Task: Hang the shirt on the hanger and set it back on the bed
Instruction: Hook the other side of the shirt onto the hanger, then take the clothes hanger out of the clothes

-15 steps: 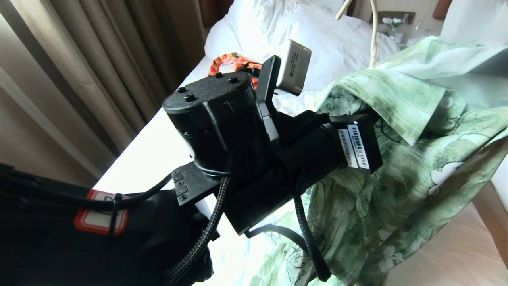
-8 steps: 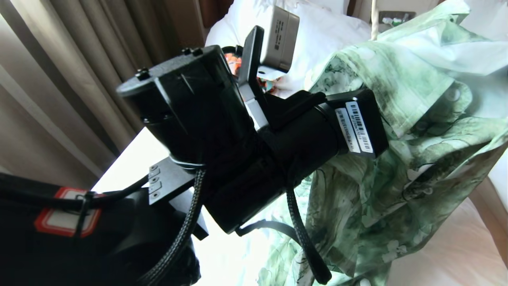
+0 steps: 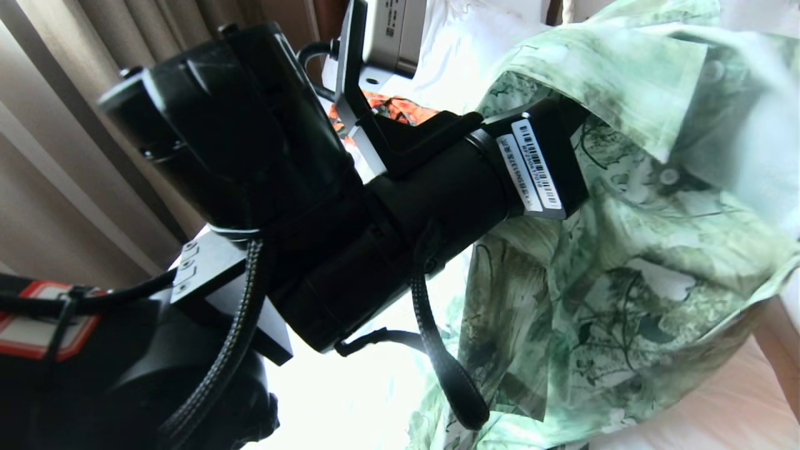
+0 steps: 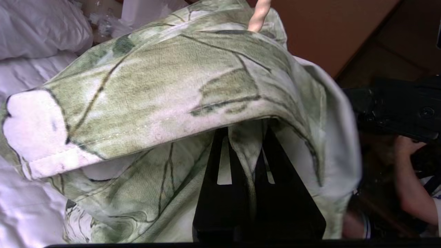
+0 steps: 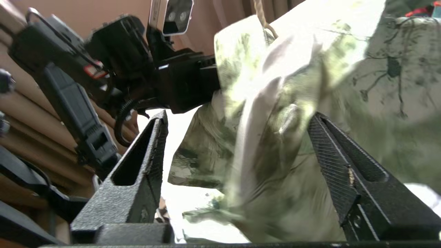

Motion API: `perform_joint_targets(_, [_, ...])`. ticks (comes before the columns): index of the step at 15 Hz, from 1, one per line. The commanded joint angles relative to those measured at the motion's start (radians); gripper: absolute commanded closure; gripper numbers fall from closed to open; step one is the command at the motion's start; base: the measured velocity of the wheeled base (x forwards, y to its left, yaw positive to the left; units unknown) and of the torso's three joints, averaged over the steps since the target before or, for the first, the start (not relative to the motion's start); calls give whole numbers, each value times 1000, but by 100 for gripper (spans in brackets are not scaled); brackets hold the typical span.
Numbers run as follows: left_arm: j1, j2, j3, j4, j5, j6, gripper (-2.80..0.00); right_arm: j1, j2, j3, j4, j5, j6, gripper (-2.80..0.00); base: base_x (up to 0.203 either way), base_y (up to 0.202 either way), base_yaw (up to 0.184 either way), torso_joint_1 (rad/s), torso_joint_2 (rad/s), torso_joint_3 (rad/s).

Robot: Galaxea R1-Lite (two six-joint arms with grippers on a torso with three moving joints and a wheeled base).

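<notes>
Change: my left arm has risen and the shirt has lifted with it since a second ago.
Left claw: pinched tight on a fold of shirt.
Right claw: spread wide, shirt cloth between its fingers, ungripped.
Shirt: green, leaf-printed, crumpled, hanging above the bed, at right.
Hanger: cream tip poking from the collar.

shirt: light and dark green, white leaf and flower print, dark vein lines | hanger: cream | bed: white sheets | left gripper: black | right gripper: black, textured pads | curtain: beige | garment: orange and black pattern
</notes>
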Motion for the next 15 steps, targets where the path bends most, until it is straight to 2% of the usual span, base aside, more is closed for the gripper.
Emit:
perform_joint_targets(1, [3, 5, -12, -6, -1, -2, 0, -30, -40, -10, -3, 2, 86, -280, 0, 0, 0, 0, 0, 0])
perform_joint_targets(4, [4, 9, -17, -7, 1, -2, 0, -73, -45, -20, -5, 7, 118, -280, 0, 0, 0, 0, 0, 0])
perform_joint_targets(5, [4, 8, -17, -6, -1, -2, 0, -73, -41, -31, -5, 7, 119, 0, 0, 0, 0, 0, 0, 0])
perform_joint_targets(7, [3, 11, -18, 10, -1, -2, 0, -72, -6, -115, -1, 7, 158, 0, 0, 0, 0, 0, 0, 0])
perform_joint_targets(9, [-1, 17, -32, 110, 1, -2, 0, -68, 64, -238, 30, 6, 201, 0, 0, 0, 0, 0, 0, 0])
perform_joint_targets(10, [0, 18, -50, 168, 1, -4, 0, -67, 108, -325, 86, 6, 214, 0, 0, 0, 0, 0, 0, 0])
perform_joint_targets(12, [3, 23, -74, 187, -2, -7, 0, -66, 206, -486, 237, 5, 226, 0, 0, 0, 0, 0, 0, 0])
perform_joint_targets(13, [3, 24, -83, 189, -2, -7, 0, -65, 253, -522, 309, 4, 214, 0, 0, 0, 0, 0, 0, 0])
perform_joint_targets(15, [3, 22, -87, 189, -2, -7, 0, -65, 281, -534, 425, 0, 105, 0, 0, 0, 0, 0, 0, 0])
